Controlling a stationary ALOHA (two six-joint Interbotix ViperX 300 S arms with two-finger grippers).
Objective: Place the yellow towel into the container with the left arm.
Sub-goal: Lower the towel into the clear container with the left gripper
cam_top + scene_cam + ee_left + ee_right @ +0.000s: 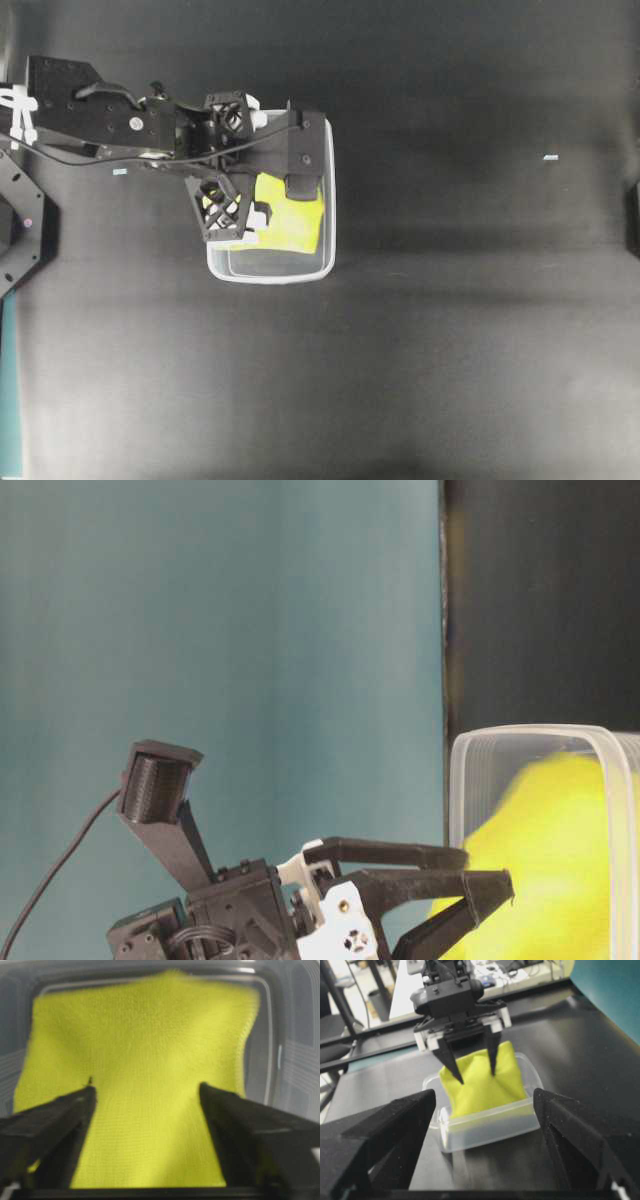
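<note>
The yellow towel (292,216) lies inside the container (272,276), a clear plastic tub left of the table's middle. The towel is rumpled and bulges above the rim (485,1110) on the far side. The left arm (110,120) reaches in from the left, and my left gripper (145,1090) hangs open just over the towel. Its two fingertips (456,1072) point down at the cloth, spread wide, with nothing pinched between them. My right gripper (485,1095) stands open well back from the tub, facing it with nothing between its fingers.
The tub stands on a black tabletop (450,330). A small pale tag (550,157) lies at the far right and a bit of tape (120,172) under the left arm. Black frame parts (20,230) line the left edge. A teal wall (250,630) stands behind.
</note>
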